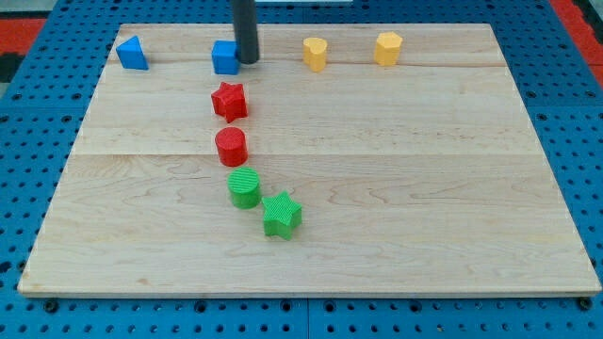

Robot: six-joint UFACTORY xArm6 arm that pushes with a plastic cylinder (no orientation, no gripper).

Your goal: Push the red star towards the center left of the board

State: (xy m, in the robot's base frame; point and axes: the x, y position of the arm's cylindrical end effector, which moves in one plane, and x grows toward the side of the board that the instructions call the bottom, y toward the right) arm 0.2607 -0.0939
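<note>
Wooden board (452, 188) on a blue pegboard surface (38, 113), eight blocks on it. No pincer on this rig, so nothing to call open or closed, just a dark rod (244, 24) coming down from the view's top. My tip (247, 61) down near the top edge of the board, right against the right side of the blue cube (224, 57), touching or as good as; hard to say for sure from this angle.

Red star (229, 101) a little below the blue cube and slightly right of it, in the upper left-of-middle part of the board. Not touching the tip, clear gap between them. Sits above and left of the board's middle, well in from the left edge.

Below the star, a loose column curving down to the right: red cylinder (231, 147) just under it, then green cylinder (245, 188), then green star (281, 215) lowest and furthest right. Green pair nearly touching, maybe touching.

Along the top row: blue triangle (132, 53) far left, well apart from the cube. Right of the rod, two yellow blocks: yellow heart-ish one (315, 53) and yellow hexagon-ish one (387, 47), near each other but apart. Exact shapes of the yellows tough to make out.
</note>
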